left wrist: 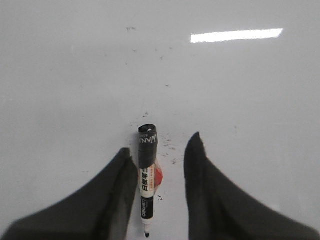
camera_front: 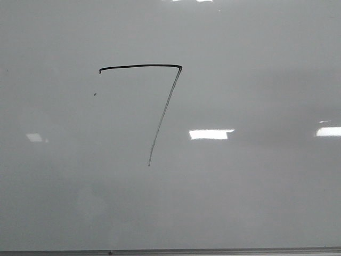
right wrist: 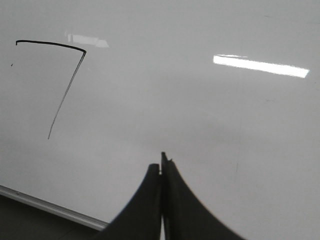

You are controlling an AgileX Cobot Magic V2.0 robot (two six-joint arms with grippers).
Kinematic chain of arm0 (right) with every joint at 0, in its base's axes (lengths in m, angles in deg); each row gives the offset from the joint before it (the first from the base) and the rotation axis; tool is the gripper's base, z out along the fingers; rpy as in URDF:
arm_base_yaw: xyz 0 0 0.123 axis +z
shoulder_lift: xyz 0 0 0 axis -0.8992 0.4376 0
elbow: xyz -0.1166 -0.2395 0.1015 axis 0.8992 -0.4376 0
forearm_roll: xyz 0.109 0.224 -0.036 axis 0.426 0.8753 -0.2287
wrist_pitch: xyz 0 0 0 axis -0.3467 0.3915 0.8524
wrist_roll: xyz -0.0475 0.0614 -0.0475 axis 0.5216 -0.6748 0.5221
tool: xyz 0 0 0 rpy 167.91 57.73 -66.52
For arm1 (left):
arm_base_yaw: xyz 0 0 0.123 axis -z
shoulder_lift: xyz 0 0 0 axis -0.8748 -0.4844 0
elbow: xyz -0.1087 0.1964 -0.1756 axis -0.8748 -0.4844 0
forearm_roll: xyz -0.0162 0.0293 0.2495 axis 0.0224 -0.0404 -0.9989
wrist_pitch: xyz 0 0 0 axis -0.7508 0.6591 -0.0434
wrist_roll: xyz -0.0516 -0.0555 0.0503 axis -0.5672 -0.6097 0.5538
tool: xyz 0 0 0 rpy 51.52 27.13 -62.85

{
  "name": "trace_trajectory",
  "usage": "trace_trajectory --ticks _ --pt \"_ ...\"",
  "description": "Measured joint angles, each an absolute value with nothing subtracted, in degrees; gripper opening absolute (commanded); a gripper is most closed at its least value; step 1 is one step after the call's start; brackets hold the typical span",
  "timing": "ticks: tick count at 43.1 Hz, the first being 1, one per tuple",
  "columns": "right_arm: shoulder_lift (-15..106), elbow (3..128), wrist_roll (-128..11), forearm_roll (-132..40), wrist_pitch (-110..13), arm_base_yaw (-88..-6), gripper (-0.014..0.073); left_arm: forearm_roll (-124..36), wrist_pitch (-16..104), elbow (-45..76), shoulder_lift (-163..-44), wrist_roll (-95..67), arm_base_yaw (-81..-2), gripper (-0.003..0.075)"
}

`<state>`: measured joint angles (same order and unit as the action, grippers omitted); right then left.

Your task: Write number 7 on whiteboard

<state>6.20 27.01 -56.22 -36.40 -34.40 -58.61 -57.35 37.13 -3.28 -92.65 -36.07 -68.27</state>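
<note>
Lying between the spread fingers of the left end effector (left wrist: 161,150), a black-capped marker pen (left wrist: 147,175) rests on the glossy pale grey-white whiteboard (camera_front: 256,202). The right end effector (right wrist: 162,167) is pressed closed, empty. Farther off, left of centre, stands the thin black number 7 (camera_front: 160,114).

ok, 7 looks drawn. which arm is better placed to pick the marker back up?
Left. Its open claw straddles the marker lying on the whiteboard. The right claw is shut and empty, away from the number 7, with no marker in its view.
</note>
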Motion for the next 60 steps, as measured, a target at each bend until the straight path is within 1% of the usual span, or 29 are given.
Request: trace_trajectory --ticks 3,5,10,17,51,56,60 --pt "6.2 27.01 -56.22 -36.4 -34.4 -58.61 -0.0069 -57.35 33.8 -3.28 -89.45 -36.07 -68.27 0.0014" --pt "6.2 27.01 -56.22 -36.4 -34.4 -58.61 -0.0069 -57.21 31.96 -3.28 -87.49 -35.96 -68.27 -0.0022" --pt "6.2 27.01 -56.22 -36.4 -34.4 -58.61 -0.0069 -56.73 28.83 -3.28 -84.19 -35.96 -68.27 -0.002" --pt "6.2 27.01 -56.22 -36.4 -34.4 -58.61 -0.0069 -56.51 28.16 -3.28 -81.6 -35.96 -68.27 -0.002" --pt "6.2 27.01 -56.22 -36.4 -34.4 -58.61 -0.0069 -55.94 27.93 -3.28 -81.36 -35.88 -68.27 -0.002" --pt "6.2 27.01 -56.22 -36.4 -34.4 -58.61 -0.0069 -57.59 30.15 -4.74 -80.71 -36.35 -68.27 -0.002" --pt "6.2 27.01 -56.22 -36.4 -34.4 -58.61 -0.0069 -61.82 33.31 -7.85 -77.85 -41.34 -66.84 -0.002"
